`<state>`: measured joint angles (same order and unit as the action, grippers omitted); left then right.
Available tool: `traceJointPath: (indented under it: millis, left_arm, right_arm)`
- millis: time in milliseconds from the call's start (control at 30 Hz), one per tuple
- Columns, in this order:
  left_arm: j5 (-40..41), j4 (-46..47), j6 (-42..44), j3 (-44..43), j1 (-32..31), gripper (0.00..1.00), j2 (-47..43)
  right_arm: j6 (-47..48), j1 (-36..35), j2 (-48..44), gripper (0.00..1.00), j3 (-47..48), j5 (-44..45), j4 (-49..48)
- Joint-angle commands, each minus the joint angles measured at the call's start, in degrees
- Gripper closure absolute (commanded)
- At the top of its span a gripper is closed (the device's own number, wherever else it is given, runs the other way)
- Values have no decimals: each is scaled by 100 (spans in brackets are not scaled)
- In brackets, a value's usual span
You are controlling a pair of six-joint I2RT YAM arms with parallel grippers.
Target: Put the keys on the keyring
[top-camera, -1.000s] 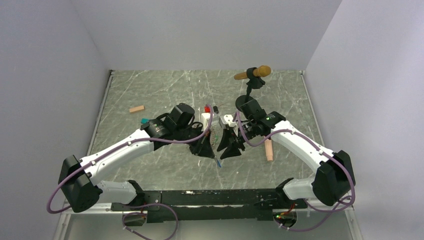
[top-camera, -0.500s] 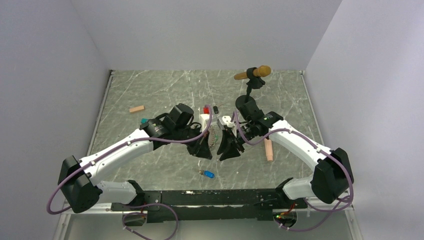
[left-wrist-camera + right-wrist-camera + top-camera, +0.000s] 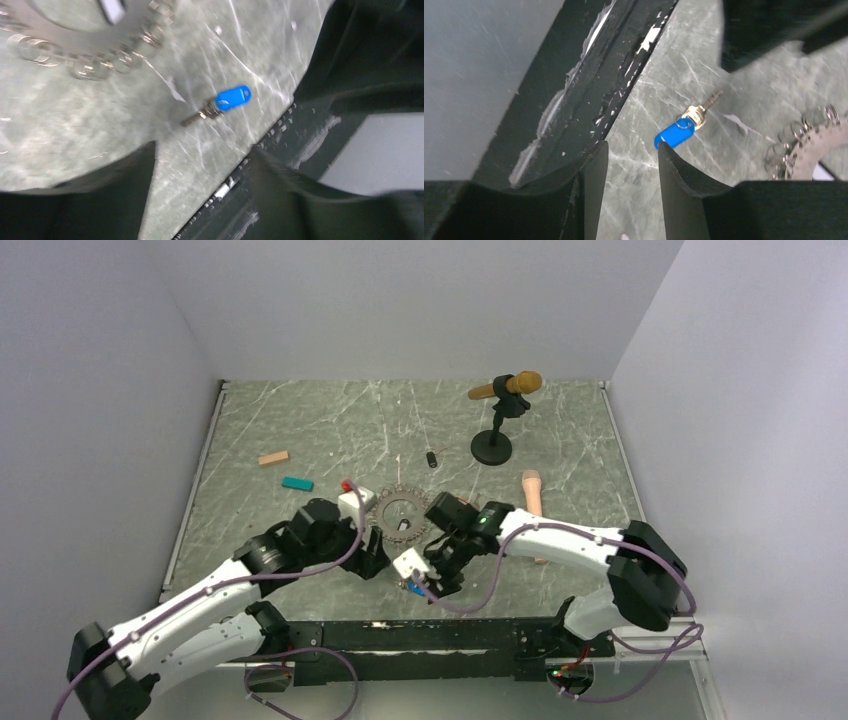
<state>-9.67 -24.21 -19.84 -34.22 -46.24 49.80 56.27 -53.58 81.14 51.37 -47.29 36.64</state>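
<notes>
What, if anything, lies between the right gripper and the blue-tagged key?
Nothing visible does. The right gripper is open, and the blue-tagged key lies flat on the table just ahead of its fingertips, with the keyring off to the side.

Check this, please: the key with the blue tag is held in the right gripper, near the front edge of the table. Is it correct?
No. The key with the blue tag is not held; it lies free on the table near the front edge, just ahead of the open right gripper. The right wrist view shows this.
</notes>
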Motion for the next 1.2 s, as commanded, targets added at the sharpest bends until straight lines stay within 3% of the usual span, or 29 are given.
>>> traceJointPath:
  millis: [0, 267, 833, 1167]
  left_arm:
    - [1111, 184, -319, 71, 288, 15, -641]
    - [1827, -360, -353, -128, 373, 14, -894]
    - [1989, -433, -620, 29, 377, 14, -1460]
    - [1916, -465, -655, 61, 377, 16, -1648]
  right_arm:
    - [592, -649, 567, 56, 312, 1084, -586]
    - [344, -1009, 1132, 64, 445, 2031, -1144]
    - [228, -1109, 1622, 64, 448, 2353, -1213]
    - [33, -1100, 1652, 92, 485, 2334, -1181]
